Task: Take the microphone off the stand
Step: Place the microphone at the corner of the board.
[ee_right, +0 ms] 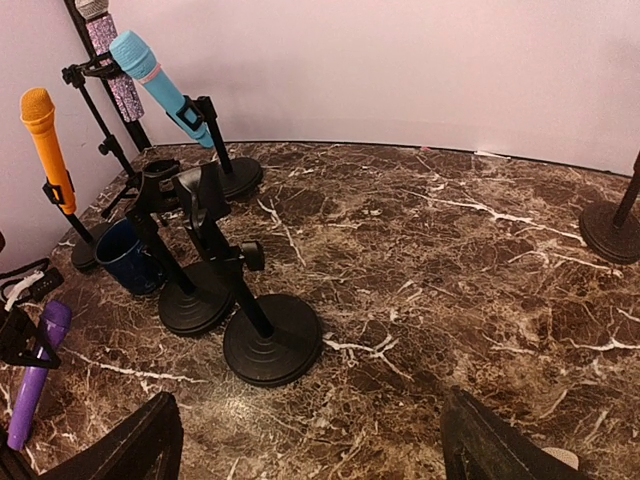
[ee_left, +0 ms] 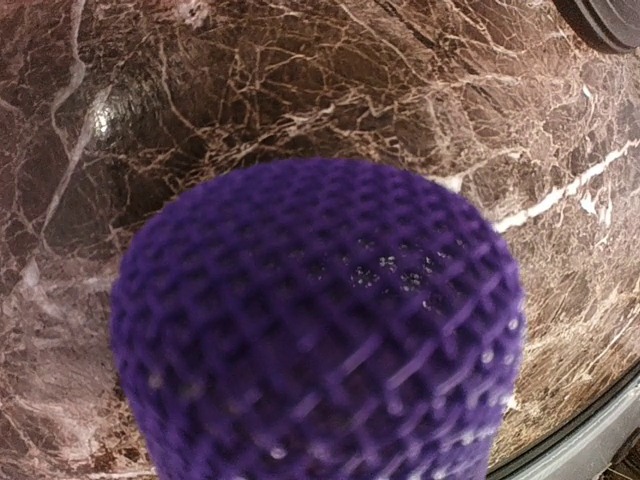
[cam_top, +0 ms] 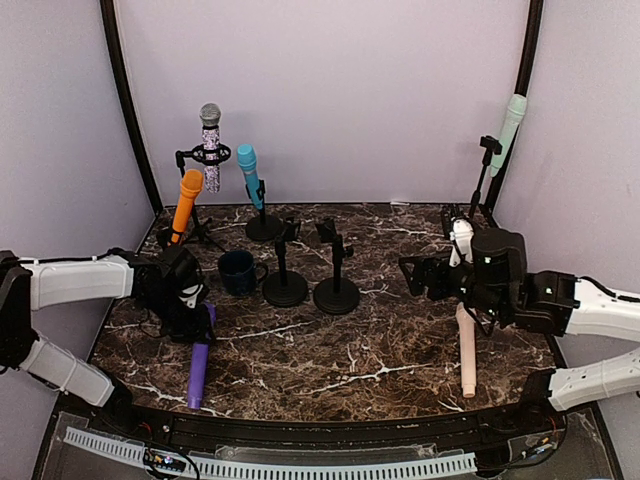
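The purple microphone (cam_top: 198, 360) is off any stand and sits at the front left of the marble table (cam_top: 380, 340), its handle pointing toward the near edge and its mesh head up at the left gripper (cam_top: 190, 298). That claw is clamped on the microphone just by the head; in the left wrist view the purple mesh fills most of the picture, with the marble close behind it. Whether the tail of the handle touches the table I cannot tell. The right gripper (ee_right: 310, 445) hangs over the right half of the table with its 2 fingers (ee_right: 135, 440) spread wide apart and only bare marble between them. A pale pink microphone (cam_top: 466, 350) lies on the table below the right arm, partly hidden by it, and points toward the near edge. In the middle stand 2 empty short stands (cam_top: 285, 285) (cam_top: 336, 290) just beside each other, with a dark blue mug (cam_top: 238, 272) to their left. Behind, an orange microphone (cam_top: 186, 205), a light blue microphone (cam_top: 249, 175) and a glittery silver microphone (cam_top: 210, 145) sit in their stands at the back left. A mint green microphone (cam_top: 511, 130) is up on a tall stand at the back right corner.
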Action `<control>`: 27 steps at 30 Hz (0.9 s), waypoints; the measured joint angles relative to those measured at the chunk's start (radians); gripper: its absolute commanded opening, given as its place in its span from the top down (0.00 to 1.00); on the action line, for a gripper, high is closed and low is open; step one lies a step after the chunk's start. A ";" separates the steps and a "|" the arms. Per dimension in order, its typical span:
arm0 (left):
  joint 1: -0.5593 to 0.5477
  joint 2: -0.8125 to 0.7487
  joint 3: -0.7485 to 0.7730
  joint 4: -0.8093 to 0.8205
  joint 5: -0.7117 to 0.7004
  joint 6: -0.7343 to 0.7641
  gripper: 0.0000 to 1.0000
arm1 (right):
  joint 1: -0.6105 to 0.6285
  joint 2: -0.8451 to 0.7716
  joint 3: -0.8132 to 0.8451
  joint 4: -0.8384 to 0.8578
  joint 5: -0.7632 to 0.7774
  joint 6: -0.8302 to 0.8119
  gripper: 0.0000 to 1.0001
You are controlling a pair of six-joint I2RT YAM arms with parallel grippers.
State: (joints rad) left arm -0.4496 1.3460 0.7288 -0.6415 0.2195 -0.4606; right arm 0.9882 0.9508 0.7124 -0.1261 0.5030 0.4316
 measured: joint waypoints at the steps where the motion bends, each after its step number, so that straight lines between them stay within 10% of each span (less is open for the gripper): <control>1: 0.000 0.010 -0.003 0.007 0.000 -0.005 0.83 | 0.000 -0.010 -0.008 -0.003 0.003 0.009 0.10; 27: 0.000 0.076 -0.016 0.111 0.015 -0.033 0.21 | 0.000 -0.148 -0.096 -0.099 0.093 0.113 0.08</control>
State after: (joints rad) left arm -0.4496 1.4216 0.7128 -0.5301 0.2348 -0.4934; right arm 0.9882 0.8028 0.6167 -0.2249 0.5964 0.5449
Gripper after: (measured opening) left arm 0.742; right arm 0.919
